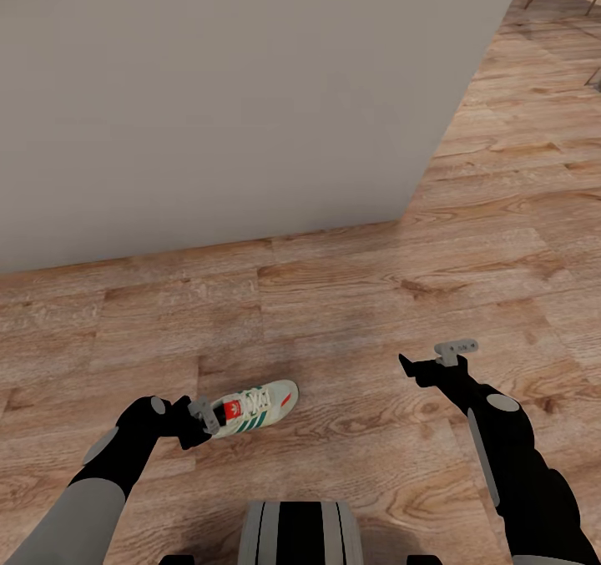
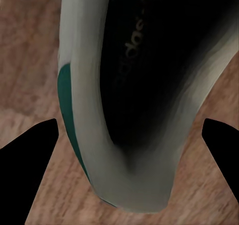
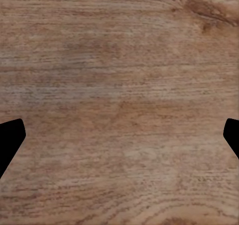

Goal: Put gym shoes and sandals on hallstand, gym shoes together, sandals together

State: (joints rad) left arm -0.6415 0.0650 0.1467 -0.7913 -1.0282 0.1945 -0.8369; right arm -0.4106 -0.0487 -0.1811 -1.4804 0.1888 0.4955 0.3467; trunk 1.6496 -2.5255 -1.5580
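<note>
Your left gripper (image 1: 204,417) has its jaws spread around the heel of one sneaker (image 1: 253,408) lying on the wood floor (image 1: 351,298), while your right gripper (image 1: 421,369), jaws spread and empty, hovers well apart from that sneaker.
</note>
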